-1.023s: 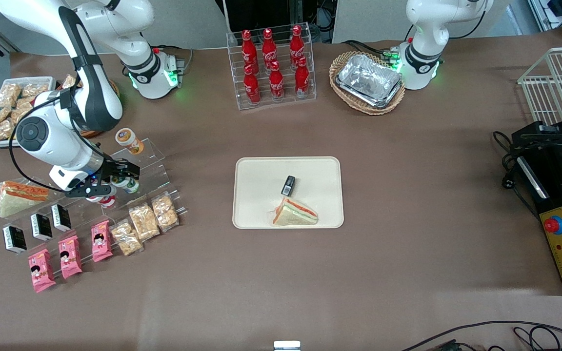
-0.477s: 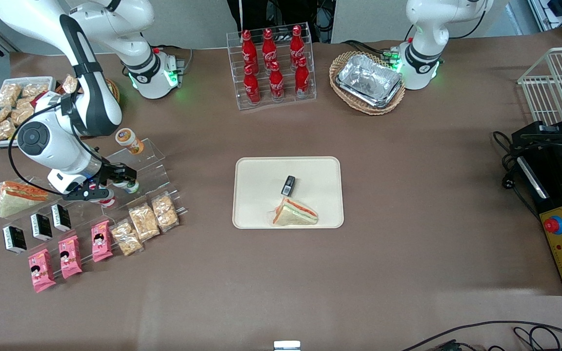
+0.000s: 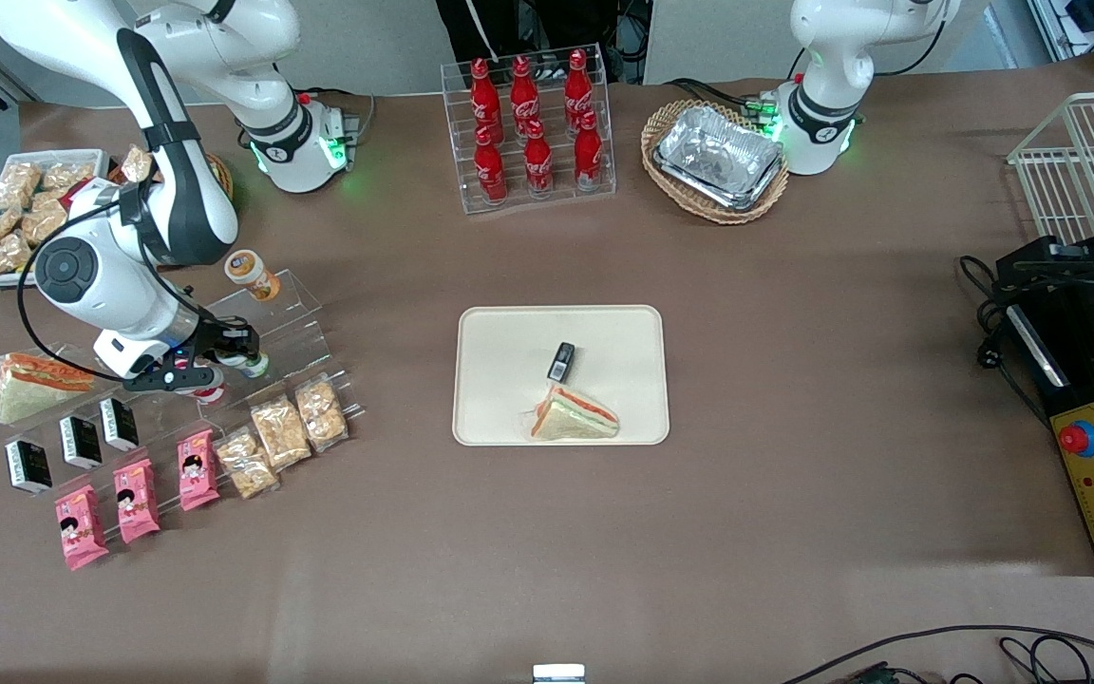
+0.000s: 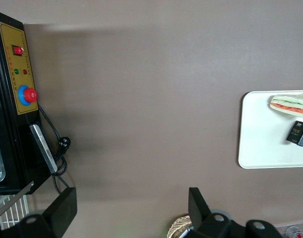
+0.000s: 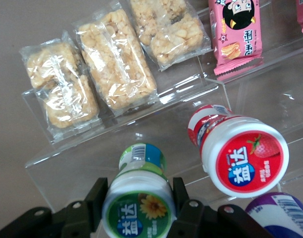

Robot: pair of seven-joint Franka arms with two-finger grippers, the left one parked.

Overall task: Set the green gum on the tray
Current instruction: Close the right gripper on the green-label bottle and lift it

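The green gum [image 5: 139,208], a small white bottle with a green-rimmed lid and a flower on it, lies on the clear acrylic step shelf [image 3: 295,328] toward the working arm's end of the table. My gripper [image 5: 139,193] is down at the shelf, and its black fingers [image 5: 98,194] press on both sides of the bottle just below the lid. From the front, the gripper [image 3: 241,353] covers most of the green gum [image 3: 257,364]. The cream tray [image 3: 499,332] lies at mid-table with a sandwich [image 3: 574,416] and a small black pack [image 3: 561,361] on it.
A red-lidded bottle [image 5: 245,156] lies close beside the green gum, and a blue-lidded one [image 5: 282,215] next to that. An orange-lidded bottle [image 3: 251,274] sits on the top step. Snack bags [image 5: 114,59], pink packets [image 3: 137,499] and black packs [image 3: 82,442] fill the lower steps.
The working arm's elbow has shifted slightly away from the front camera and the gripper has settled around the green gum. The bottle still rests on the shelf.
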